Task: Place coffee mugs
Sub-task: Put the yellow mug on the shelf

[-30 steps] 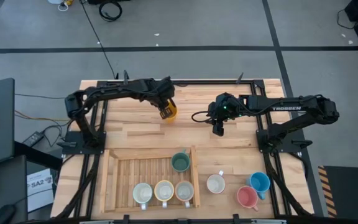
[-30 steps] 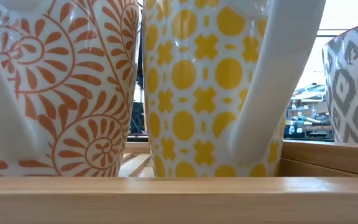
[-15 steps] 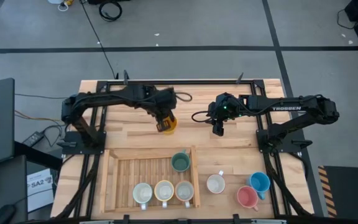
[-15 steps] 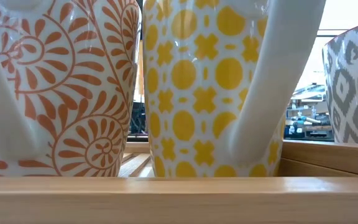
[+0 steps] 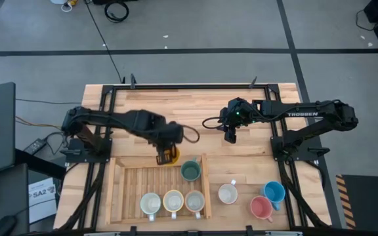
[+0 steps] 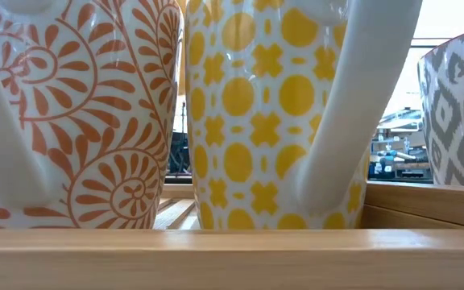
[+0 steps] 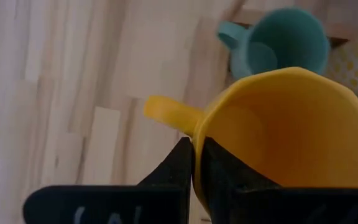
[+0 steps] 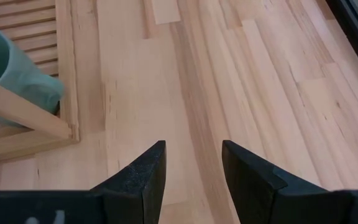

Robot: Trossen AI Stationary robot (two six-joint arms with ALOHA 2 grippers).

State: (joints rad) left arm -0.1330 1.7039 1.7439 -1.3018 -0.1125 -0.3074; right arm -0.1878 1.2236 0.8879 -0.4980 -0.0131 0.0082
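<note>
While the left claw [image 5: 165, 156] grips the yellow mug [image 5: 169, 157] by its rim at the wooden tray's [image 5: 119, 190] far edge, the right claw [image 5: 230, 137] hangs open over bare tabletop [image 5: 254, 164]. Low view: 2 patterned mugs show at the tray's front. Left wrist: fingers pinch the yellow rim beside the green mug [image 7: 284, 40].

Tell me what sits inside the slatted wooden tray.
Inside the slatted wooden tray: a dark green mug at its far right corner and three pale patterned mugs along the near edge. The left gripper covers part of the far rail.
</note>
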